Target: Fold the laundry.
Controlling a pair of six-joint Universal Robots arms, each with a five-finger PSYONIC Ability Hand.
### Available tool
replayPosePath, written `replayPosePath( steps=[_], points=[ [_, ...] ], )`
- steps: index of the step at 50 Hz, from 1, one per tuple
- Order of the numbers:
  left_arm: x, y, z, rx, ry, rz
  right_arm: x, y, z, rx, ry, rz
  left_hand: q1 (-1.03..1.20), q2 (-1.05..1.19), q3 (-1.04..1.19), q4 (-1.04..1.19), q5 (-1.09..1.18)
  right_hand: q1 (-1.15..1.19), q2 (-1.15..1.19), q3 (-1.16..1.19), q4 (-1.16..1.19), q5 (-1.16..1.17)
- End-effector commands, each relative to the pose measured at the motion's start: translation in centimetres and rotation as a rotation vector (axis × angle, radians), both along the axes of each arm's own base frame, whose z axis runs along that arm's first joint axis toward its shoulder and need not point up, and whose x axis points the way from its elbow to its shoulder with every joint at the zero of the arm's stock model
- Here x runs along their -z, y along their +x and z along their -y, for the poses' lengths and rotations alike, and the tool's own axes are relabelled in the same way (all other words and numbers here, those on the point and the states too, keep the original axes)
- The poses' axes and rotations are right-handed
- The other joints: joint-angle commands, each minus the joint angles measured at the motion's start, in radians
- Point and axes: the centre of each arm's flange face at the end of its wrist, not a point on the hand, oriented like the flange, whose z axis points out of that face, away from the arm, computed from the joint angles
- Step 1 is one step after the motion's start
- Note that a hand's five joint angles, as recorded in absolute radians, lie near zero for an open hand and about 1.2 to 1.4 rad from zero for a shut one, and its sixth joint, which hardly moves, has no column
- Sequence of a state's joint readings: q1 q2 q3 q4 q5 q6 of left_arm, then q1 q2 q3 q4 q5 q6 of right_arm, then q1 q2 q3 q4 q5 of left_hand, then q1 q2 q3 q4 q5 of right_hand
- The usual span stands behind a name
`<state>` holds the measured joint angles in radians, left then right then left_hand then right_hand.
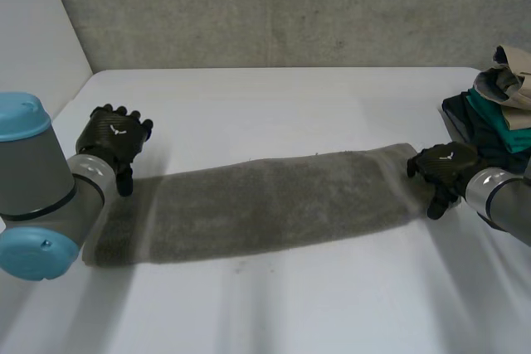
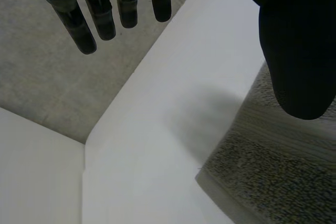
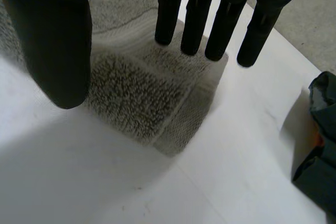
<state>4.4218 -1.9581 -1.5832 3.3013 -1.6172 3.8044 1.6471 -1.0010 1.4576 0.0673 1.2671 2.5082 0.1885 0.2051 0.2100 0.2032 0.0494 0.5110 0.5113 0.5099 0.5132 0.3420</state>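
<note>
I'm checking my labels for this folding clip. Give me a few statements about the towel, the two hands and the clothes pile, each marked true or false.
1. The grey towel lies as one long strip on the white table. True.
2. The right hand has the towel bunched in curled fingers. False: its fingers are straight over the towel's end, with the thumb apart from them.
3. A pile of clothes sits at the table's edge near the right hand. True.
4. The left hand is at the towel's middle. False: it is at the towel's other end, with its fingers straight over bare table.
</note>
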Motion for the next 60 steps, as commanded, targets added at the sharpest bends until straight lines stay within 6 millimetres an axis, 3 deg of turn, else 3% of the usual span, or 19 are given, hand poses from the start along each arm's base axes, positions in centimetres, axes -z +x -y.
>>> replayPosePath(
  steps=[1, 3, 8, 14, 18, 24, 25, 29, 33, 36, 37, 40, 43, 49, 51, 52, 53, 56, 60],
  points=[
    [0.1, -0.2, 0.0, 0.004, -0.004, -0.001, 1.7, 0.0, 0.6, 0.001, -0.004, -0.013, -0.014, -0.031, -0.036, -0.029, -0.049, 0.325, 0.324, 0.326, 0.322, 0.319],
    [0.1, -0.1, 0.0, 0.003, -0.012, -0.004, 1.9, -0.2, 0.6, 0.008, 0.0, -0.021, -0.014, -0.031, -0.036, -0.029, -0.049, 0.882, 0.881, 0.883, 0.879, 0.876],
    [-0.2, -0.2, 0.0, 0.004, -0.027, -0.008, 2.3, -3.3, 0.6, 0.092, 0.024, -0.061, -0.014, -0.031, -0.036, -0.029, -0.049, 0.885, 0.885, 0.886, 0.883, 0.88],
    [-1.3, -0.1, -0.2, 0.006, -0.054, -0.015, -2.1, -8.9, 0.4, 0.2, -0.106, -0.24, -0.014, -0.031, -0.036, -0.029, -0.049, 0.885, 0.885, 0.886, 0.883, 0.88],
    [-1.9, 0.0, -0.7, 0.008, -0.065, -0.019, -3.1, -11.3, 0.6, 0.256, -0.14, -0.41, -0.014, -0.031, -0.036, -0.029, -0.049, 0.885, 0.885, 0.886, 0.883, 0.88],
    [-2.5, 0.3, -1.3, 0.006, -0.076, -0.022, -4.7, -12.1, 0.6, 0.346, -0.184, -0.511, -0.014, -0.031, -0.036, -0.029, -0.049, 0.885, 0.885, 0.886, 0.883, 0.88],
    [-2.5, 0.3, -1.3, 0.003, -0.077, -0.022, -5.0, -11.5, 0.6, 0.335, -0.203, -0.508, -0.014, -0.031, -0.036, -0.029, -0.049, 0.885, 0.885, 0.886, 0.883, 0.88],
    [-2.8, 0.4, -1.4, 0.003, -0.086, -0.025, -6.9, -3.6, -1.1, 0.136, -0.367, -0.424, -0.014, -0.031, -0.036, -0.029, -0.049, 0.885, 0.885, 0.886, 0.883, 0.88],
    [-3.7, 0.4, -1.6, 0.001, -0.111, -0.033, -8.0, 5.3, -4.8, -0.116, -0.548, -0.262, -0.014, -0.031, -0.036, -0.029, -0.049, 0.885, 0.885, 0.886, 0.883, 0.88],
    [-4.1, 0.5, -1.7, 0.0, -0.121, -0.036, -8.1, 9.0, -7.3, -0.26, -0.618, -0.191, -0.014, -0.031, -0.036, -0.029, -0.049, 0.885, 0.885, 0.886, 0.883, 0.88],
    [-4.2, 0.5, -1.8, 0.001, -0.123, -0.037, -8.0, 11.4, -9.5, -0.37, -0.651, -0.149, -0.014, -0.031, -0.036, -0.029, -0.049, 0.885, 0.885, 0.886, 0.883, 0.88],
    [-4.3, 0.4, -2.0, 0.004, -0.125, -0.039, -6.6, 14.9, -13.0, -0.548, -0.663, -0.094, -0.014, -0.031, -0.036, -0.029, -0.049, 0.885, 0.885, 0.886, 0.883, 0.88],
    [-4.1, 0.2, -2.4, 0.011, -0.115, -0.049, -2.3, 18.9, -17.9, -0.788, -0.609, -0.064, -0.014, -0.031, -0.036, -0.029, -0.049, 0.885, 0.885, 0.886, 0.883, 0.88],
    [-3.9, -1.3, -3.6, 0.061, -0.101, -0.077, 1.9, 20.6, -21.4, -0.949, -0.576, -0.126, -0.014, -0.031, -0.036, -0.029, -0.049, 0.885, 0.885, 0.886, 0.883, 0.88],
    [-3.8, -1.8, -4.0, 0.079, -0.097, -0.08, 2.3, 20.4, -21.5, -0.949, -0.577, -0.144, -0.014, -0.031, -0.036, -0.029, -0.049, 0.595, 0.594, 0.596, 0.592, 0.589],
    [-3.8, -2.0, -4.1, 0.084, -0.097, -0.08, 2.2, 20.4, -21.3, -0.938, -0.577, -0.147, -0.014, -0.031, -0.036, -0.029, -0.049, 0.314, 0.313, 0.315, 0.312, 0.308],
    [-3.9, -2.4, -4.3, 0.097, -0.101, -0.082, 2.1, 20.2, -21.1, -0.916, -0.562, -0.145, -0.014, -0.031, -0.036, -0.029, -0.049, -0.311, -0.311, -0.31, -0.313, -0.317],
    [-4.3, -3.5, -4.9, 0.133, -0.119, -0.092, 1.2, 19.5, -20.6, -0.813, -0.503, -0.099, -0.014, -0.031, -0.036, -0.029, -0.049, -0.336, -0.337, -0.335, -0.339, -0.342],
    [-4.8, -5.5, -5.5, 0.19, -0.158, -0.112, -3.3, 16.3, -17.1, -0.55, -0.442, 0.042, -0.014, -0.031, -0.036, -0.029, -0.049, -0.336, -0.337, -0.335, -0.339, -0.342]
  ],
)
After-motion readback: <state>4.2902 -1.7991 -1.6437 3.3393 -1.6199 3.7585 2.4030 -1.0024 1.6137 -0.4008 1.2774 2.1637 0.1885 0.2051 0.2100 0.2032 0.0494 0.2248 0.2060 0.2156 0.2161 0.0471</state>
